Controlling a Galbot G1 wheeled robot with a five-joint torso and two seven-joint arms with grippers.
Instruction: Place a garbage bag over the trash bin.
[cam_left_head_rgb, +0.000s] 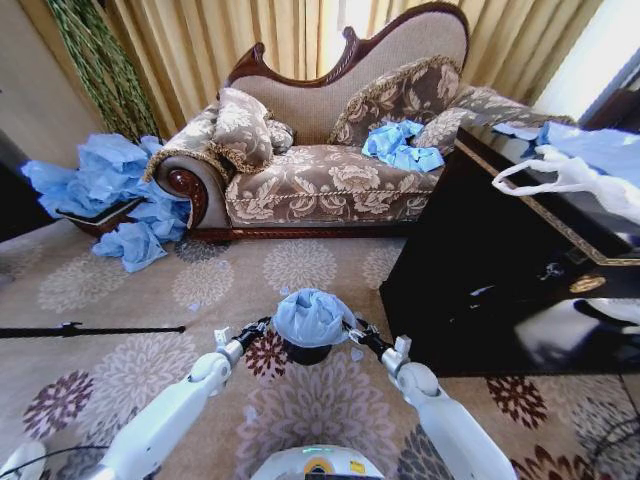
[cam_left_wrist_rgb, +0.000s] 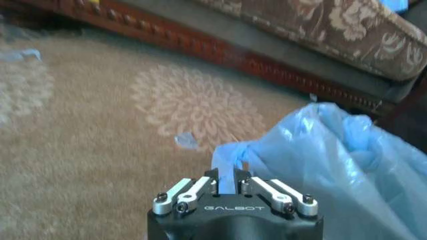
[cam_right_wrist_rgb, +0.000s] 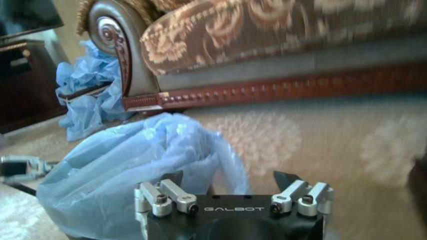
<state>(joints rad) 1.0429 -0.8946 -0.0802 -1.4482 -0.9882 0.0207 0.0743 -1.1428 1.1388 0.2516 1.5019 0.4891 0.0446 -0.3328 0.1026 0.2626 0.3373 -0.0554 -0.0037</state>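
The small black trash bin (cam_left_head_rgb: 307, 353) stands on the carpet just in front of me. The light blue garbage bag (cam_left_head_rgb: 312, 315) sits puffed up over its top and hides the rim. My left gripper (cam_left_head_rgb: 262, 328) is at the bag's left side. In the left wrist view it (cam_left_wrist_rgb: 229, 181) is shut on a fold of the garbage bag (cam_left_wrist_rgb: 333, 165). My right gripper (cam_left_head_rgb: 358, 331) is at the bag's right side. In the right wrist view it (cam_right_wrist_rgb: 230, 180) stands open, with the garbage bag (cam_right_wrist_rgb: 140, 155) bulging against one finger.
A patterned sofa (cam_left_head_rgb: 320, 150) stands behind the bin, with blue bags (cam_left_head_rgb: 402, 145) on its seat. Heaped blue bags (cam_left_head_rgb: 110, 190) lie at its left end. A black cabinet (cam_left_head_rgb: 500, 290) with a white handled bag (cam_left_head_rgb: 570, 178) stands at the right. A black rod (cam_left_head_rgb: 90, 329) lies on the carpet at the left.
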